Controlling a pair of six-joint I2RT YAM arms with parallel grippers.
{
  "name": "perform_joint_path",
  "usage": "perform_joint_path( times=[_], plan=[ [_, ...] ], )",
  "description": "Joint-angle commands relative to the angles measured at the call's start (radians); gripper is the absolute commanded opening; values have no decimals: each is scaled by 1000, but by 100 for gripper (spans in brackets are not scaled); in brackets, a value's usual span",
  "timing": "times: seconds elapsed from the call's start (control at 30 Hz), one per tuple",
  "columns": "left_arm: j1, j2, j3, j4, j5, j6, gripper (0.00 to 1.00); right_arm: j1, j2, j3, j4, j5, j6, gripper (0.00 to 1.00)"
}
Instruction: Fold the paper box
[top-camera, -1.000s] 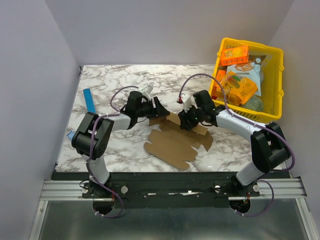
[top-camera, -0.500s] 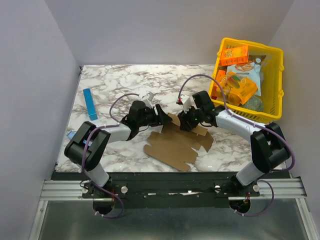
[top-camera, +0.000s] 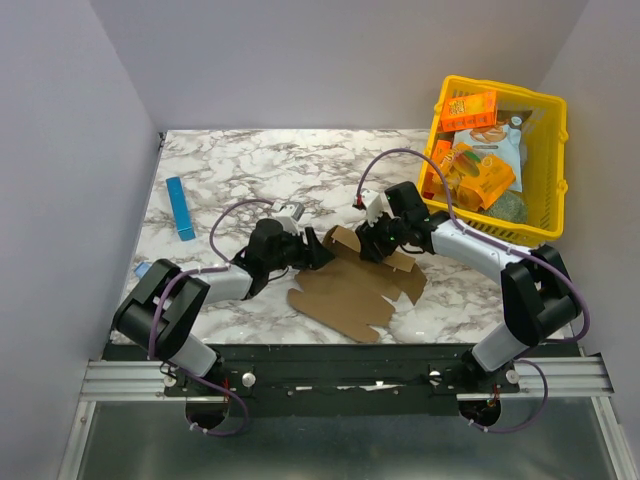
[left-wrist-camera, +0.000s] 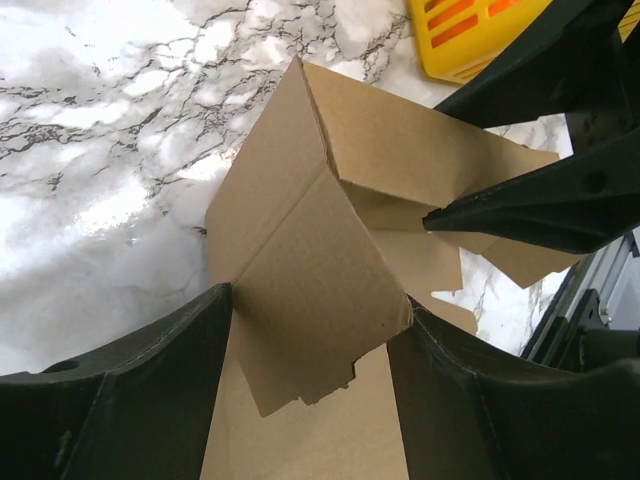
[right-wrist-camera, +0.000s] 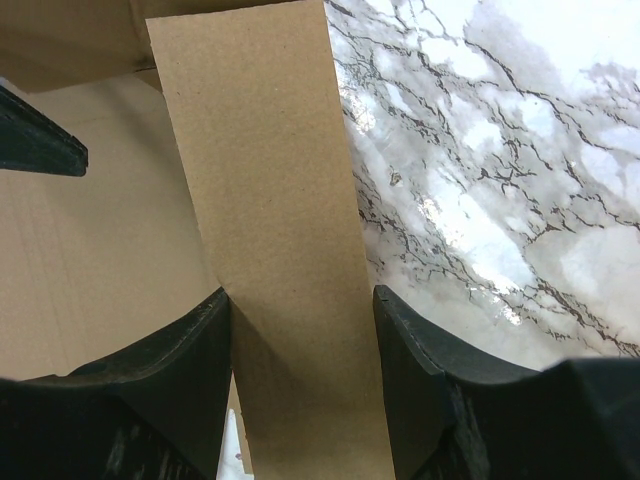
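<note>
The paper box (top-camera: 350, 292) is a flat brown die-cut sheet in the middle of the marble table, with its far flaps lifted. My left gripper (top-camera: 318, 250) reaches in from the left. In the left wrist view its jaws (left-wrist-camera: 318, 300) stand wide, and a raised flap (left-wrist-camera: 300, 300) fills the gap between them, its edges brushing both fingers. My right gripper (top-camera: 372, 243) is at the middle of the sheet's far edge. Its jaws (right-wrist-camera: 300, 293) are shut across the width of a long cardboard strip (right-wrist-camera: 265, 150). The two grippers nearly face each other over the folded corner (left-wrist-camera: 400, 140).
A yellow basket (top-camera: 556, 150) holding orange snack boxes (top-camera: 470, 108) stands at the back right, close behind the right arm. A slim blue bar (top-camera: 180, 208) lies at the left, and a small blue item (top-camera: 142, 268) sits at the table's left edge. Grey walls close three sides.
My left gripper has moved back toward me, onto the sheet's far-left flap, which now stands up between its fingers. The right arm has stayed put.
</note>
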Motion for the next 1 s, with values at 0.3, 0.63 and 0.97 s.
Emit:
perform_joint_path(
  times=[0.3, 0.63, 0.97],
  plan=[
    [-23, -32, -12, 17, -131, 203, 49, 35, -4, 4, -69, 69, 3, 54],
    [-91, -45, -2, 12, -227, 351, 50, 35, -13, 21, -89, 53, 0, 70],
    [-217, -45, -13, -22, -438, 451, 29, 36, -2, 49, -95, 65, 0, 68]
  ],
)
